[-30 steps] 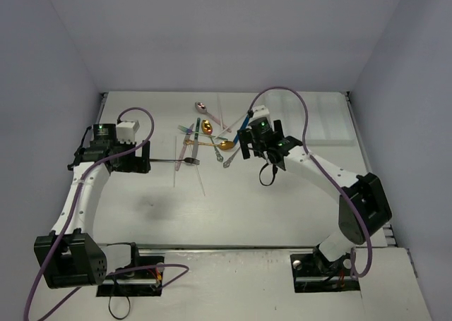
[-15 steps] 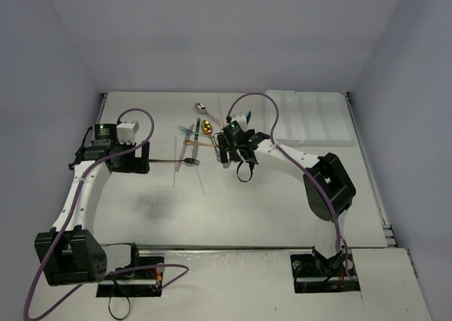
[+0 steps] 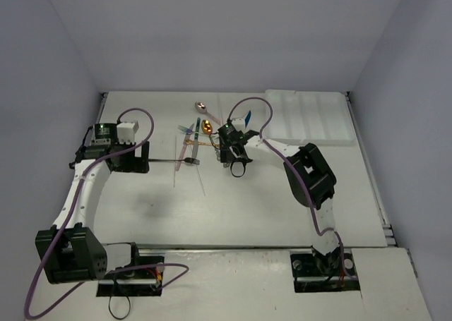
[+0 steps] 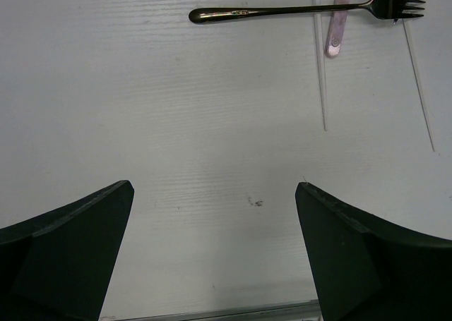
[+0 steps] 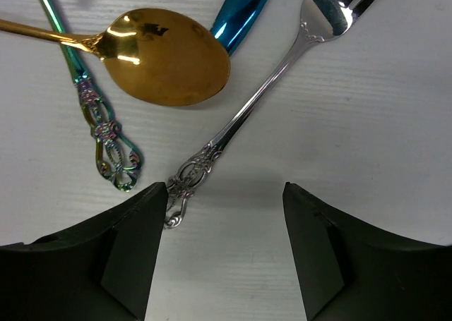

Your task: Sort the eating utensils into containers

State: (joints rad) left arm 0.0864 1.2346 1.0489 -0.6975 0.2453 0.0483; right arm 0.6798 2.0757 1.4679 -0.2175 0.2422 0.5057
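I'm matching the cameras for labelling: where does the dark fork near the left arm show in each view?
Top external: the dark fork lies left of centre, crosswise, tines pointing right.
Left wrist: the dark fork runs along the top edge, tines at right.
Right wrist: not in it.
Shared landmark: the pink handle crossing its neck, in top and left wrist views.

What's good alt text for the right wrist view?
The right gripper hangs open over a white table, with the ornate handle end of a silver fork beside one finger. Above lie a gold spoon, an iridescent scrollwork handle and a shiny blue utensil.
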